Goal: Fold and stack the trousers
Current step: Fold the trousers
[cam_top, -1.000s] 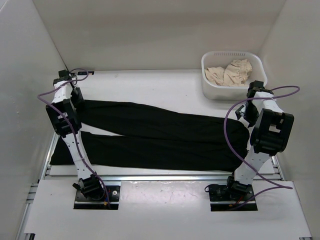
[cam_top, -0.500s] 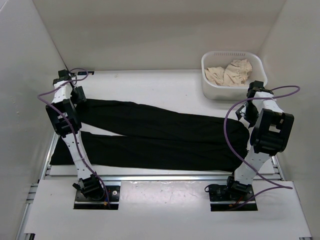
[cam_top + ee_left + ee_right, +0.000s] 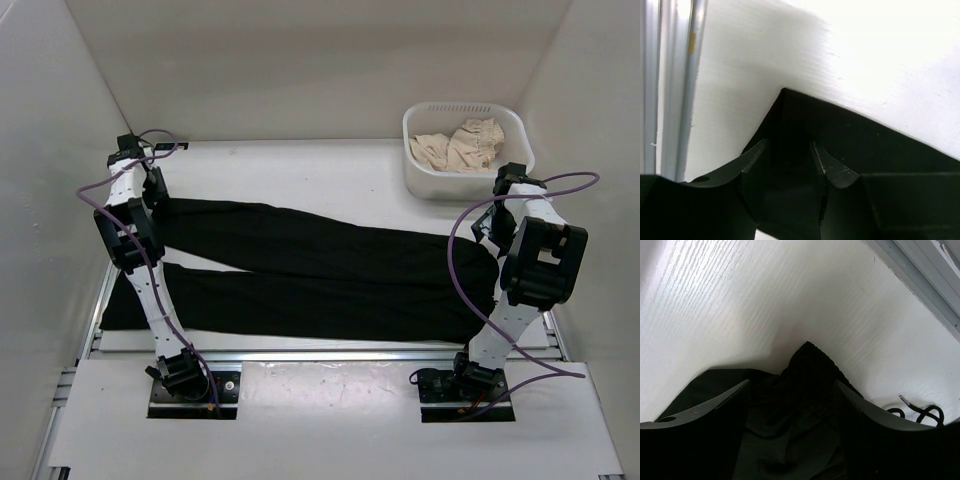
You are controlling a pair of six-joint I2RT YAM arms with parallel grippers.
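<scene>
The black trousers [image 3: 320, 270] lie flat across the table, waist at the right and both legs running left. My left gripper [image 3: 157, 192] is at the far-left hem of the upper leg. In the left wrist view [image 3: 790, 144] its jaws stand partly apart, astride the hem corner [image 3: 790, 107]. My right gripper [image 3: 488, 228] is at the waist end. In the right wrist view [image 3: 791, 382] its jaws are wide apart over the ribbed waistband [image 3: 812, 362], not closed on it.
A white basket [image 3: 460, 108] holding beige cloth [image 3: 460, 145] stands at the back right. The trousers' drawstring [image 3: 920, 415] lies loose by the waistband. Metal rails run along the table's left side [image 3: 670, 75] and right side [image 3: 925, 270]. White walls enclose the table.
My left gripper has shifted slightly toward the back over the hem of the upper leg. The right arm and the trousers have not visibly moved.
</scene>
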